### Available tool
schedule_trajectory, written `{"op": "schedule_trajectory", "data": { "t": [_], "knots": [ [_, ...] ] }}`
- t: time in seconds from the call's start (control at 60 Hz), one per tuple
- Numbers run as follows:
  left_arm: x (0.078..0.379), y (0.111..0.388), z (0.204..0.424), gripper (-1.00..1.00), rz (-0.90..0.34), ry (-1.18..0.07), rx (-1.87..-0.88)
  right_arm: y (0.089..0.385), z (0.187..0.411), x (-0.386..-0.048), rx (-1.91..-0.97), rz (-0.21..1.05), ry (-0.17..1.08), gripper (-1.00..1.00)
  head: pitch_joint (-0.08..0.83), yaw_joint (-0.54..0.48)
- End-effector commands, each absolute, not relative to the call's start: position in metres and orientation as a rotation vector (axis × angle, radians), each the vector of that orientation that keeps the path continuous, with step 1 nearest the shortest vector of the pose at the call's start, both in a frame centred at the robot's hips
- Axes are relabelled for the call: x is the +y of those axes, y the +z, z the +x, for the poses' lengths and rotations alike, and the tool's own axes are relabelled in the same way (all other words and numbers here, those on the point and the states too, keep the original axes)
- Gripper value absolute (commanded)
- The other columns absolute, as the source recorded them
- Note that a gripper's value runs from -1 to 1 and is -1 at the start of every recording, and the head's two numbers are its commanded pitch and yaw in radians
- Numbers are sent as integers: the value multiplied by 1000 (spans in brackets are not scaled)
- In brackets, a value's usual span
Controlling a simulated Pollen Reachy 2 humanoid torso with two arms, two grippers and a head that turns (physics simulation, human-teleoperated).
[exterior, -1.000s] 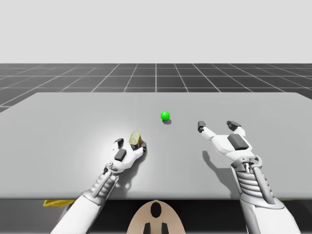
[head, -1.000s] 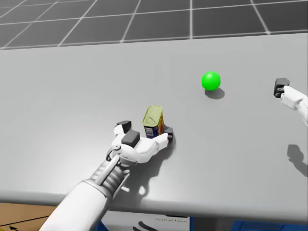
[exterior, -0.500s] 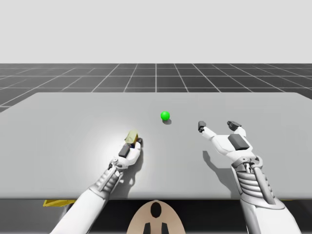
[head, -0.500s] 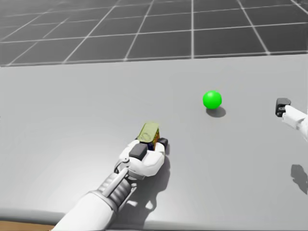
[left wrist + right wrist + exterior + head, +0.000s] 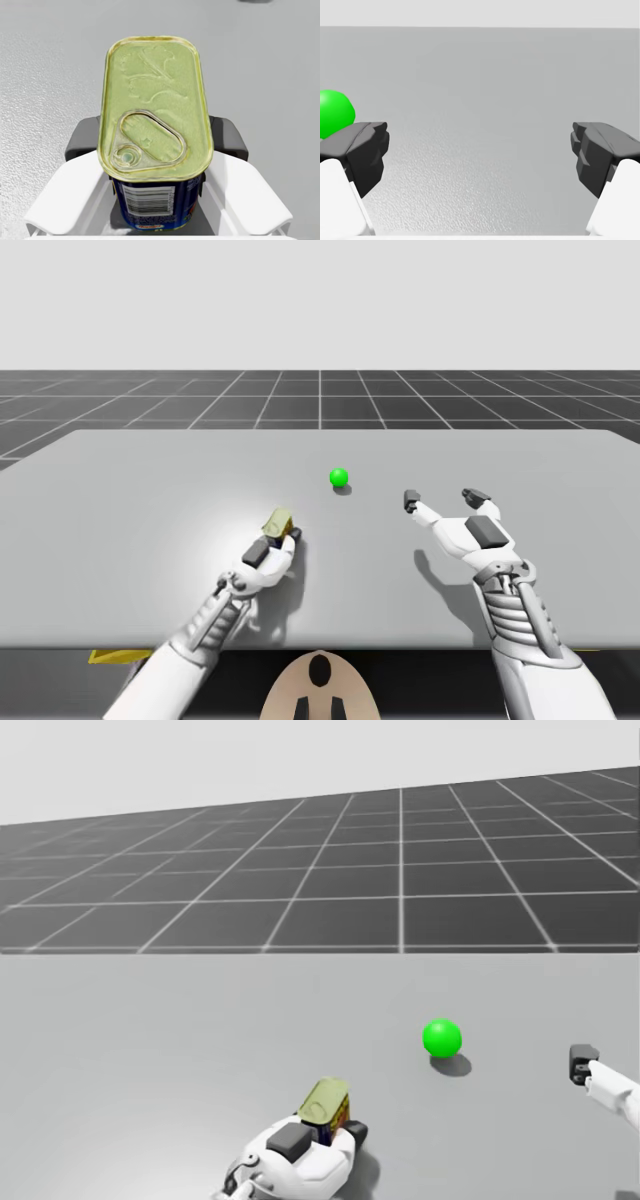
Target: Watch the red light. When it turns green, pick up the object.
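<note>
The light (image 5: 339, 477) is a small green ball on the grey table (image 5: 150, 470), also seen as the light (image 5: 442, 1038) in the head view and the light (image 5: 332, 112) beside my right gripper's finger. The object is a blue rectangular can (image 5: 278, 523) with a yellow-green pull-tab lid (image 5: 155, 110). It leans in my left gripper (image 5: 278, 538), which is shut on its two sides (image 5: 155, 150). The can (image 5: 325, 1103) and left gripper (image 5: 330, 1128) sit low in the head view. My right gripper (image 5: 443, 500) hovers open to the right of the light, with nothing between its fingers (image 5: 365, 150).
The table's near edge (image 5: 400, 645) runs just below both forearms. A dark gridded floor (image 5: 400, 870) lies beyond the far edge. One dark fingertip of my right gripper (image 5: 582, 1063) shows at the right of the head view.
My left gripper, open around the can a second ago, has shut on it, and the can now leans. My head has turned upward. The right arm has barely moved.
</note>
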State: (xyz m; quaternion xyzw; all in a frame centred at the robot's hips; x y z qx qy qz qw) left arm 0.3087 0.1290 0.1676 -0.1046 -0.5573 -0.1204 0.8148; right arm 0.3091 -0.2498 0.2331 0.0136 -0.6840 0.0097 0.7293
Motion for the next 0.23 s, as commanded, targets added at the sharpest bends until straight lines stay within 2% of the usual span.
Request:
{"op": "schedule_trajectory", "data": {
  "t": [0.017,0.117,0.233],
  "knots": [
    [123,266,311,1000,-328,-303,-1343,233,309,-249,-1502,34,19,-1000,299,176],
    [132,322,307,1000,-327,-302,-1456,232,310,-249,-1500,30,21,-1000,290,174],
    [139,364,301,1000,-317,-295,-1551,233,310,-249,-1504,31,17,-1000,278,171]
  ]
}}
